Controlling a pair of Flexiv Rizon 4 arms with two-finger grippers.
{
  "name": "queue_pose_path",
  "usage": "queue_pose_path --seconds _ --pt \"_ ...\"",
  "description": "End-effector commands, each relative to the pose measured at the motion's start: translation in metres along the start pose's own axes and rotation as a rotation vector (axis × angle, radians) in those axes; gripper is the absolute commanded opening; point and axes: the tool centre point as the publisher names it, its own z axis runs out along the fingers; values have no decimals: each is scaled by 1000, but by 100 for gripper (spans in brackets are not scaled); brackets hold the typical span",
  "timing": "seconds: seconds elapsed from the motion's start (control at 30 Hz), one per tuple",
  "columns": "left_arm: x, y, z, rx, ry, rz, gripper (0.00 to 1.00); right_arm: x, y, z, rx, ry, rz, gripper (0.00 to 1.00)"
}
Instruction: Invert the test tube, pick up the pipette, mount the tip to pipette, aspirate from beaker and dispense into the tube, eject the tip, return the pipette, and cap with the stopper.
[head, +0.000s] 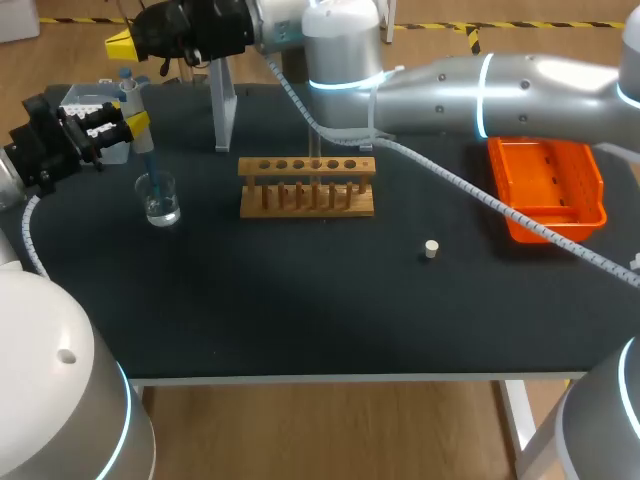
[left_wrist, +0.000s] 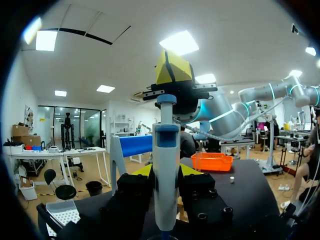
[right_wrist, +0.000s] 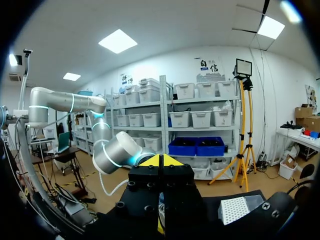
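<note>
You're at the aspirate step: left fingers (head: 139, 122) clamped on pipette (head: 131, 100), its tip in beaker (head: 161, 200). Right fingers (head: 120, 45) are together above it. Dispensing, ejecting, returning and capping are left. Stopper (head: 431, 249) sits on worktop (head: 300, 290).

Black table (head: 300, 310), wood floor (head: 330, 430) (pale) — ceiling lights (left_wrist: 180, 42)

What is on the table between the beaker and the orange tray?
Head view: the wooden rack stands between the beaker and orange tray; the stopper lies just off that line.
</note>
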Motion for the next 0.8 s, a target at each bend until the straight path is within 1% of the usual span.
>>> queue_pose_path --seconds 0.03,0.37,0.8 --pt "0 1 -1 4 3 1 0 -3 -1 -2 15 17 -4 0" --pt "0 1 -1 4 3 1 0 -2 -9 2 18 20 -3 0" --pt "0 1 -1 4 3 1 0 -7 -18 8 15 23 6 0"
